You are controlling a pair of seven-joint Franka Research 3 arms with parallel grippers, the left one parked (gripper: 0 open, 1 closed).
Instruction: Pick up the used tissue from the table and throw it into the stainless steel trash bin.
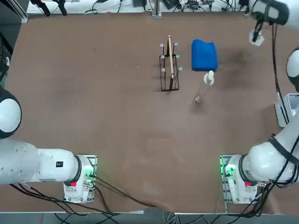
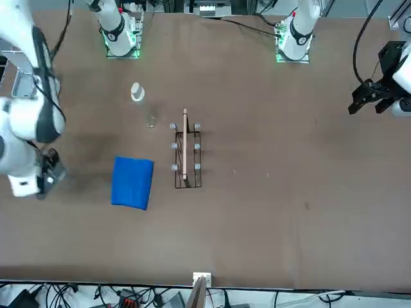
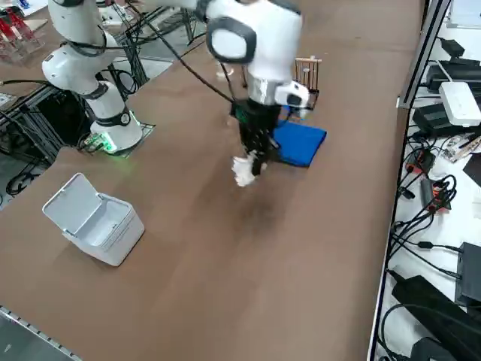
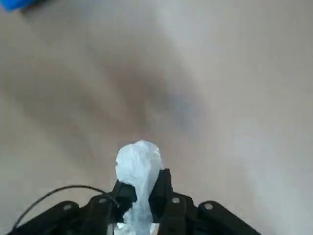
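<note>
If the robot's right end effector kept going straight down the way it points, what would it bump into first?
Probably just the bare table. The right end effector points down, shut on the used tissue, and nothing shows beneath it. The blue cloth lies off to one side. The height above the tabletop is hard to judge.

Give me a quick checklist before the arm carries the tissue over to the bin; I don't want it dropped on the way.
1. Tissue held: ok. The right gripper is shut on the tissue.
2. Tissue off the table: ok. In the right side view it hangs above the table surface.
3. Grip security: cannot tell. Most of the wad sticks out beyond the fingers.
4. Bin open: ok. The bin has its lid tipped up.
5. Path to the bin: ok. Bare table lies between them; the blue cloth is on the far side.
</note>
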